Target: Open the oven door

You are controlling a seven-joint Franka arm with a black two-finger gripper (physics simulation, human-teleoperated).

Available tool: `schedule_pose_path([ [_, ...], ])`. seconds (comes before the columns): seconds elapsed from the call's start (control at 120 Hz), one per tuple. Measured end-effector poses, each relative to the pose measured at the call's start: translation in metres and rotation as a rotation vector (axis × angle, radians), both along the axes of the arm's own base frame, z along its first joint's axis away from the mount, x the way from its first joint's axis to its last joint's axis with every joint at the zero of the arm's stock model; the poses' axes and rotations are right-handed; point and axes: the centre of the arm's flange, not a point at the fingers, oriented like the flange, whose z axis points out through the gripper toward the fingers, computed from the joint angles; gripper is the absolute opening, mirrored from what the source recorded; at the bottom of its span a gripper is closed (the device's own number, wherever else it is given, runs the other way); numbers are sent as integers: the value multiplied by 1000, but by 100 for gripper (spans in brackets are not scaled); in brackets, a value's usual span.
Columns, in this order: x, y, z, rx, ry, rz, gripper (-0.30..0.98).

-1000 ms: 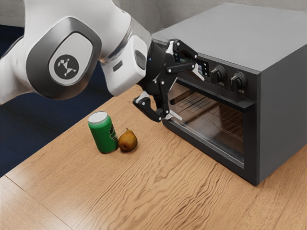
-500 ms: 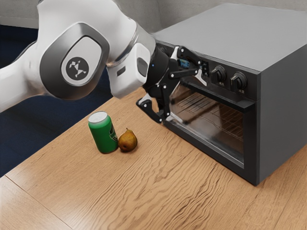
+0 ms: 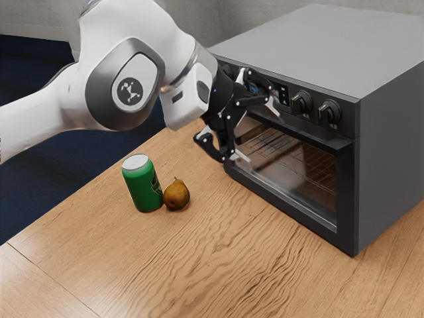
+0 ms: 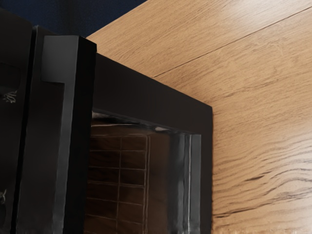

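In the exterior view my gripper (image 3: 260,134) stands open in front of the oven's far front part, its fingers spread one above the other. The upper fingertip is near the control panel, the lower one by the door glass. The oven door (image 3: 285,207) is shut. Its dark handle bar (image 3: 315,136) runs along the door's top edge, its far part hidden behind the gripper. Below the hand in the wrist view lie the handle bar (image 4: 80,141) and the door frame (image 4: 151,92), with a rack behind the glass. Contact with the handle cannot be made out.
A green can (image 3: 142,185) and a brown pear (image 3: 176,195) stand close together on the wooden table (image 3: 199,265), in front of the oven. Knobs (image 3: 301,102) sit on the panel above the door.
The arm's white links have swung toward the exterior view's right. My gripper has tilted slightly and shifted only a little, staying open at the oven front. The door has not moved.
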Motion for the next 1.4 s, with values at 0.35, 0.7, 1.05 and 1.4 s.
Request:
schedule_pose_path([
  [0.35,34,44,-11,-22,5,63,69],
  [0.7,52,39,-23,-34,18,51,69],
  [1.05,36,40,-49,-13,86,57,69],
  [1.4,-131,126,205,115,-26,603,66],
])
